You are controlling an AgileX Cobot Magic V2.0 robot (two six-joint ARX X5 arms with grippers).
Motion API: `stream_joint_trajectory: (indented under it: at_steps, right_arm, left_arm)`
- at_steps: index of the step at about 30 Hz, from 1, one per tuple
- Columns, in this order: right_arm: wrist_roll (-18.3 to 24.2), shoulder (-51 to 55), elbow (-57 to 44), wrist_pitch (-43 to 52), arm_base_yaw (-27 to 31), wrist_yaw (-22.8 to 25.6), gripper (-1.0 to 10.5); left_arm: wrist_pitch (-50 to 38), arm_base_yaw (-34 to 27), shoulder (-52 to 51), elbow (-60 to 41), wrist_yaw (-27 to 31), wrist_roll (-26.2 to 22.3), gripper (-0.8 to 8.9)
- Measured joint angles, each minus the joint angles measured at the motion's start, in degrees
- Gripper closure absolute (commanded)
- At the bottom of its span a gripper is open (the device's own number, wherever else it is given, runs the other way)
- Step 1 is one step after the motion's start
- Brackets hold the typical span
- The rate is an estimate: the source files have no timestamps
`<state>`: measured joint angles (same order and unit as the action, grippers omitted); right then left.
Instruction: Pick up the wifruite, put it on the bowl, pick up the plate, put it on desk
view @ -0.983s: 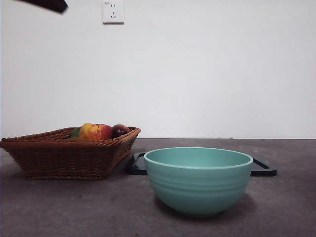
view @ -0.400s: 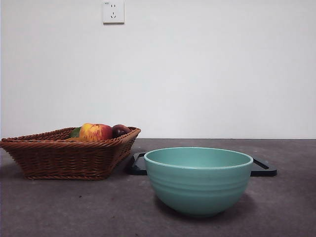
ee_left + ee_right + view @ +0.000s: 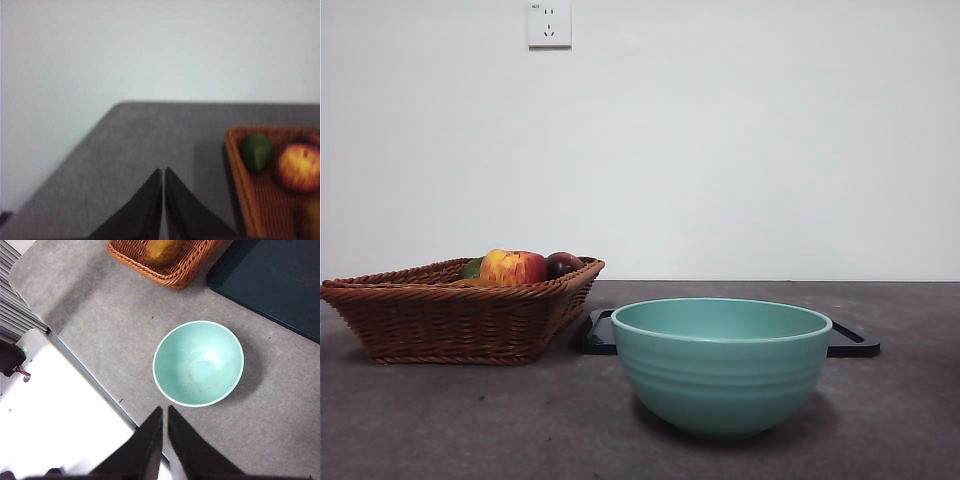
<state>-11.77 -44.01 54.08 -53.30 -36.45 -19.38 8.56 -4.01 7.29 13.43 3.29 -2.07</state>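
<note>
No writing is readable; my left gripper point(image 3: 163, 172) and right gripper point(image 3: 164, 412) are both closed, empty, above the desk point(image 3: 470, 420)

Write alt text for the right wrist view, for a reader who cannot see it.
An empty teal bowl sits on the grey desk, seen from above, with the shut right claw at the desk's near edge. Beyond it are a wicker basket corner and a dark tray.

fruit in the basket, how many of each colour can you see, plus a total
Red-and-yellow: 1, the apple
Dark purple: 1, the round fruit
Green: 1, the round fruit
Orange-brown: 1, the wifruite, by the basket rim
Total: 4 fruit showing; the bowl holds none.
</note>
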Motion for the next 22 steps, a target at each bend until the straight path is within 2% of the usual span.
stream_joint_trajectory:
  at_steps: [11, 22]
  right_arm:
    - [0.0, 0.0, 0.0, 0.0, 0.0, 0.0, 9.4]
    - [0.0, 0.0, 0.0, 0.0, 0.0, 0.0, 9.4]
  left_arm:
    - [0.3, 0.0, -6.6, -9.8, 0.0, 0.0, 8.06]
    - [3.8, 0.0, -7.0, -11.0, 0.0, 0.0, 8.06]
